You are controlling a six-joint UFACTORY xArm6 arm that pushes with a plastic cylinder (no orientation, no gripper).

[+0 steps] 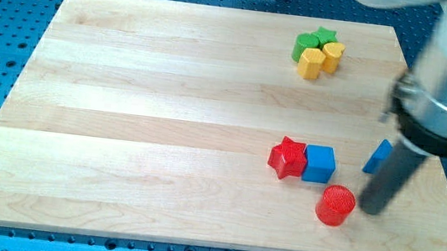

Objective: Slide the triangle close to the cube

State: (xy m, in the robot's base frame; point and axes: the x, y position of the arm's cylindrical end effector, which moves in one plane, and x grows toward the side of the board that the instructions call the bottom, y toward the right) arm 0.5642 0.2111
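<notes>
on the wooden surface (124,106), going left to right: red star (287,158) touching the blue cube (319,163), red cylinder (336,205) just below-right of the cube. up top, green and yellow blocks (318,52) bunched together. my tip (371,210) sits just right of the cylinder. blue triangle (379,157) is partly hidden behind my rod. no claw here, just a rod.
</notes>
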